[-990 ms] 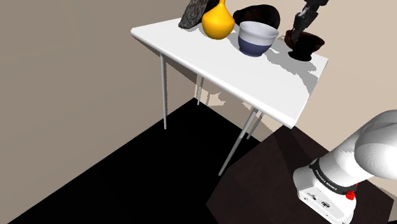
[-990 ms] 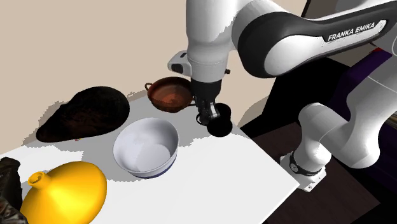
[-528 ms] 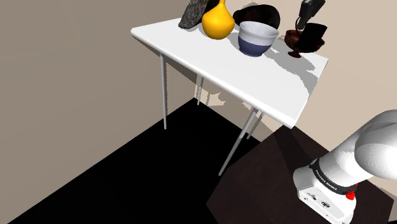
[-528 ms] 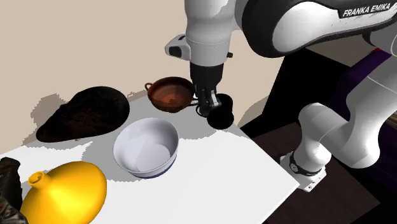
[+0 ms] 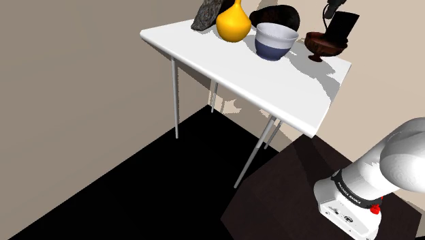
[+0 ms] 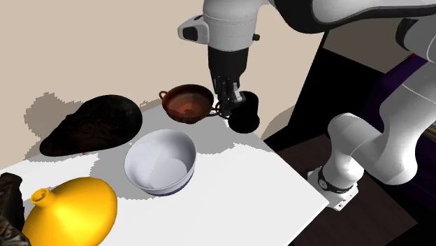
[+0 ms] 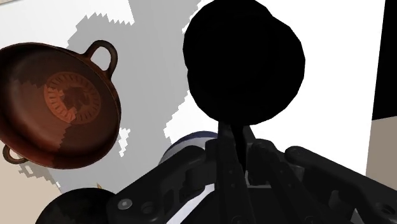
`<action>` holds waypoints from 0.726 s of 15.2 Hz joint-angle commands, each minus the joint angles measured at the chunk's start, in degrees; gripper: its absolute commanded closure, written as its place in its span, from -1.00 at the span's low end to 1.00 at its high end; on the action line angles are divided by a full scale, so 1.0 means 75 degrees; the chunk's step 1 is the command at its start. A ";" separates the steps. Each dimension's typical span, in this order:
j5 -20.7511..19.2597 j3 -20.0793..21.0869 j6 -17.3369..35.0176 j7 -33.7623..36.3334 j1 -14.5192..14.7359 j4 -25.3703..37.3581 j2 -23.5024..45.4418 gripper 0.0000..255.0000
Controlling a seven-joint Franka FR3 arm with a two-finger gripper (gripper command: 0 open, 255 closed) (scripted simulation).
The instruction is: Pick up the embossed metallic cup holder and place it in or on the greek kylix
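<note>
White tabletop (image 6: 237, 189), second exterior view, left to right: yellow gourd vase (image 6: 70, 210), white bowl (image 6: 161, 162), red-brown kylix (image 6: 187, 102) near the far edge. Claw (image 6: 229, 105) just right of the kylix, fingers pinched nearly together on the handle of the black cup holder (image 6: 244, 115). Holder is clear of the tabletop, beside the kylix's rim.

Flat black all over on the cup holder (image 7: 245, 63), zero variation. Reddish-brown kylix (image 7: 60, 105), with a round orange-ish medallion pattern in the middle, lol. Bowl (image 5: 276, 41) white up top, blue-grey band lower down. Bright orange-yellow on the gourd vase (image 5: 233, 22). Blackish-brown lump (image 6: 91, 126). White desk (image 5: 272, 85) with grey shadow patches. All-black hand (image 7: 234, 130), white arm (image 6: 363, 147) with dark joints. Beige wall (image 5: 82, 82).
</note>
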 commanded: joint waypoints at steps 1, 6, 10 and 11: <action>0.0007 -0.0010 -0.0103 -0.0023 -0.0001 0.0138 0.0037 1.00; 0.0165 -0.0736 -0.0219 -0.1052 -0.0250 0.1255 0.1032 1.00; 0.0520 -0.1308 -0.0413 -0.1933 -0.0548 0.2391 0.2035 1.00; 0.0648 -0.1447 -0.0484 -0.2160 -0.0646 0.2719 0.2321 1.00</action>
